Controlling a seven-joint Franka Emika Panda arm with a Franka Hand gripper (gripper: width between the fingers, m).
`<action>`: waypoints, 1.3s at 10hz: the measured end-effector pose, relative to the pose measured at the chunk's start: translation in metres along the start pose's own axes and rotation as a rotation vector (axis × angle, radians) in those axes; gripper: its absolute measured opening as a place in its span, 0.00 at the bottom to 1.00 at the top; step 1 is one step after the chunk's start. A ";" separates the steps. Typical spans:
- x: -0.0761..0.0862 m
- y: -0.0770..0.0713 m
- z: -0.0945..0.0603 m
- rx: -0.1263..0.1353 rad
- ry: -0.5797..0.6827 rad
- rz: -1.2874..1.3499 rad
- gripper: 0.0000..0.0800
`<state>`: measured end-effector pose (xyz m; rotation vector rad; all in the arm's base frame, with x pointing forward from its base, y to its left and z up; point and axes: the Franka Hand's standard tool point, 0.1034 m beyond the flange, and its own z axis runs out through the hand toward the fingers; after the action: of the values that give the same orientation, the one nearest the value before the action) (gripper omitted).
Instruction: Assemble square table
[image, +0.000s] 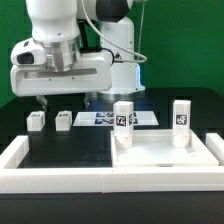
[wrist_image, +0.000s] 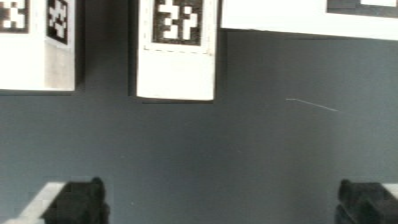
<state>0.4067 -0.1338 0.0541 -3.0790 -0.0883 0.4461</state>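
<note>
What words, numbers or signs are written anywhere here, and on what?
No words or numbers can be read anywhere.
Standing legs: black-and-white square code patterns only, no letters.
Lying legs: the same kind of pattern, seen close in the wrist view, still no real text.
Marker board: code patterns, too small to make out.
Arm: a warning triangle shows on its base.

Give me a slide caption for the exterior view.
White gripper, jaws open, near two small white tagged legs; two more white legs upright on white square plastic tabletop.
</note>
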 end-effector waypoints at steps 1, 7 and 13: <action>0.000 0.000 0.000 0.000 0.000 -0.001 0.81; -0.029 0.006 0.029 0.001 -0.012 0.065 0.81; -0.035 0.006 0.034 0.010 -0.090 0.049 0.81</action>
<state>0.3640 -0.1408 0.0317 -3.0568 -0.0129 0.5847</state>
